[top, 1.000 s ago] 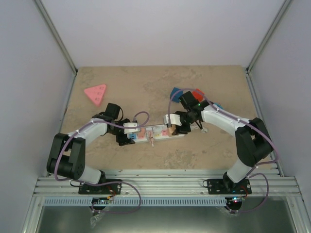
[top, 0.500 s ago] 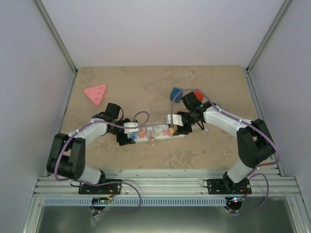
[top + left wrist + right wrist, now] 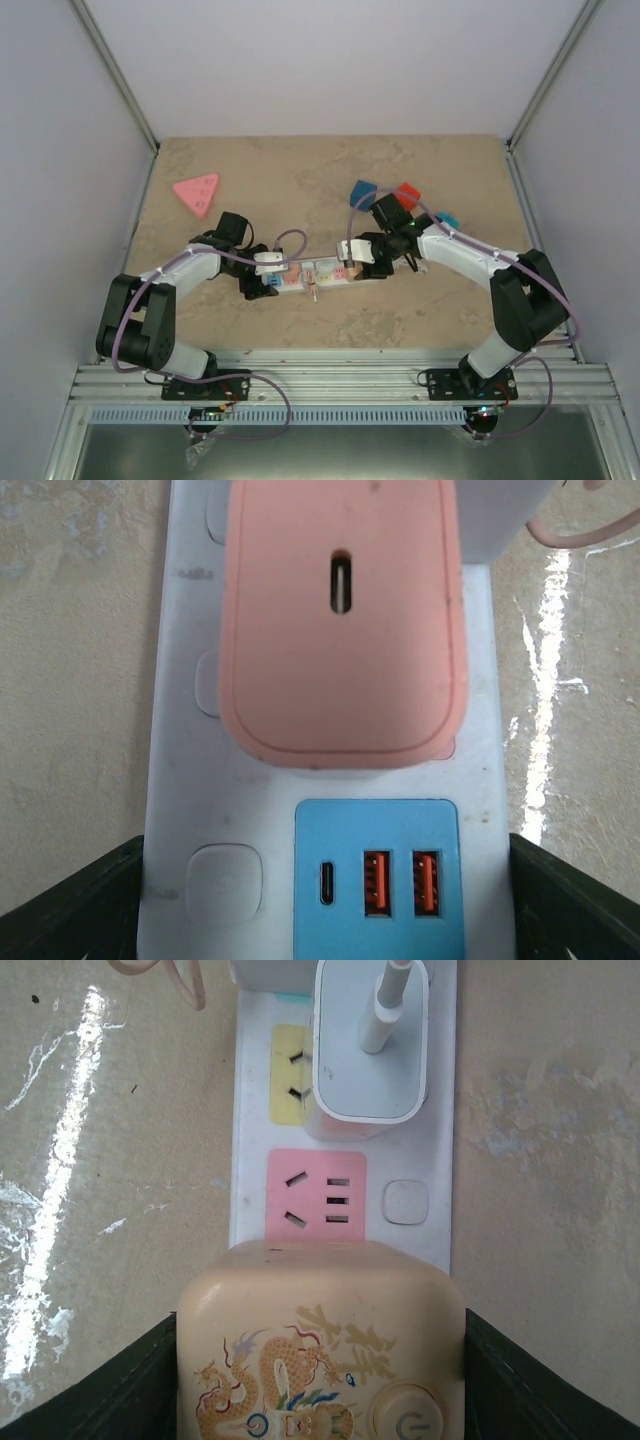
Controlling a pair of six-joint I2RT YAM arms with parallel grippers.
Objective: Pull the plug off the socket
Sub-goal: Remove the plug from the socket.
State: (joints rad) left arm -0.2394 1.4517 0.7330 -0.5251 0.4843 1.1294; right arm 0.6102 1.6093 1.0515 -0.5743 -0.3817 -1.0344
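**Right arm swings outward while both end effectors stay on the power strip**

Over the last second the right arm has swung its elbow out toward the right wall and the front rail, and the wrist has turned a little with it. That uncovers more of the red block [image 3: 407, 193] and the teal block [image 3: 446, 218] behind it, both partly hidden a second ago. The left arm has not moved. The socket [image 3: 325, 273] lies where it lay, lengthwise across the middle of the surface [image 3: 300, 170], between the two wrists.

The right end effector [image 3: 320, 1380] is closed on the plug [image 3: 320, 1330], a cream adapter at the strip's right end. Its black fingers [image 3: 130, 1390] press both flanks. Whether the plug has come up out of its outlet I cannot tell. The left end effector [image 3: 325, 890] stands wide, with one finger against each long edge of the socket at its left end, clamping it.

No brand or lettering can be read anywhere. The plug carries a gold dragon drawing and a round button [image 3: 407, 1423] with a power symbol. Beyond it along the strip are a bare pink outlet, then a white charger [image 3: 368, 1050] seated by a yellow one. In the left wrist view, a pink adapter [image 3: 340, 630] with a single slot sits above a blue panel [image 3: 378, 825] with three ports, two of them orange.
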